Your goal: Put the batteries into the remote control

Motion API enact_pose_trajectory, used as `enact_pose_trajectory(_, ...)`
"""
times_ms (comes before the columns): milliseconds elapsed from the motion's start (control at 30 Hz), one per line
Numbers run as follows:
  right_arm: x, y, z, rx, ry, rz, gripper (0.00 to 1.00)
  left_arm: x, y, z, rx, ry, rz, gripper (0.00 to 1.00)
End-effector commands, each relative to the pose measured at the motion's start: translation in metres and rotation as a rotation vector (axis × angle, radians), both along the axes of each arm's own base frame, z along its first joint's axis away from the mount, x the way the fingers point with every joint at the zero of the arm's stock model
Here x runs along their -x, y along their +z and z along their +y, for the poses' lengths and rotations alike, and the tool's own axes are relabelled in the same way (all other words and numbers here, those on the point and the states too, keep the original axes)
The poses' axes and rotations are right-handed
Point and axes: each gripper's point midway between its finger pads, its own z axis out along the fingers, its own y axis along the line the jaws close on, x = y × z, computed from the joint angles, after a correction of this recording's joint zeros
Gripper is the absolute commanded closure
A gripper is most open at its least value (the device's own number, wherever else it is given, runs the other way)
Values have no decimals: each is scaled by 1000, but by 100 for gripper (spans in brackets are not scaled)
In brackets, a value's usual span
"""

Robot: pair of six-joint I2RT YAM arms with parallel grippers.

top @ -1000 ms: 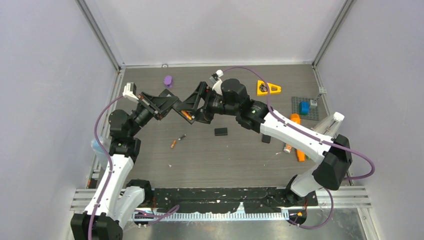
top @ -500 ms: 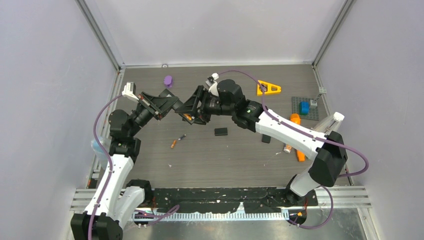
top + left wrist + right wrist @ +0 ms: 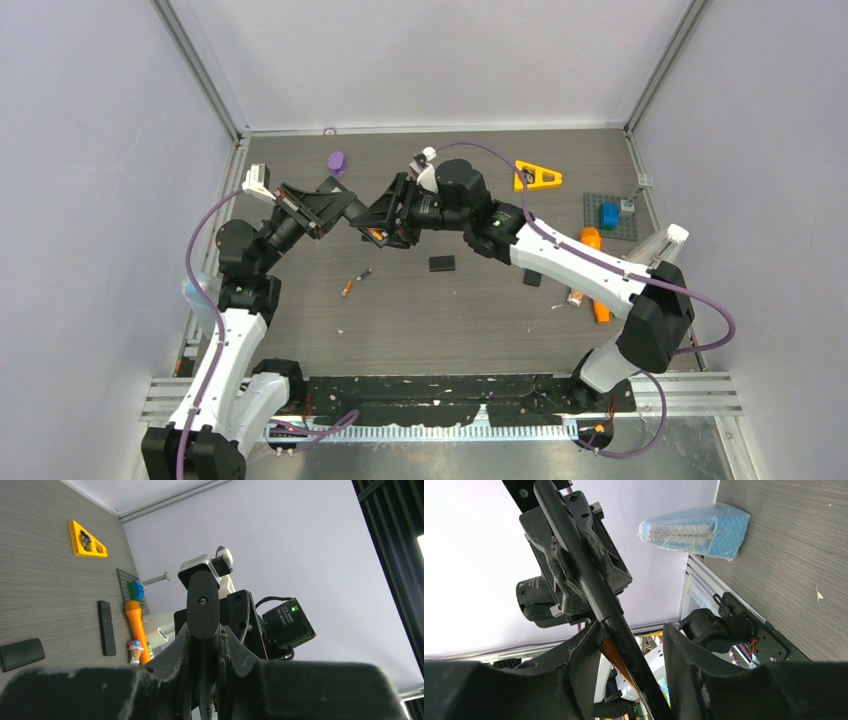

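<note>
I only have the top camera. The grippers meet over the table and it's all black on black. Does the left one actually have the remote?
Observer: Yes. In the left wrist view the left gripper is shut on the remote, which sticks out past its fingers.
Operator: What's the orange speck by the right gripper?
Observer: It's a battery. It lies along the remote, between it and one finger of the right gripper.
Operator: Is the right one clamped on it?
Observer: No. In the right wrist view its jaws straddle the remote, and there is a clear gap between the remote and the other finger.
</note>
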Motion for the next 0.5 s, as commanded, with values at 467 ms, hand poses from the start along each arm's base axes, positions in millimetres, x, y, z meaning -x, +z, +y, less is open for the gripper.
enact_pose_trajectory(467, 8, 3, -2, -37, 39, -24, 74, 4, 35, 7, 144, 20, -37, 100)
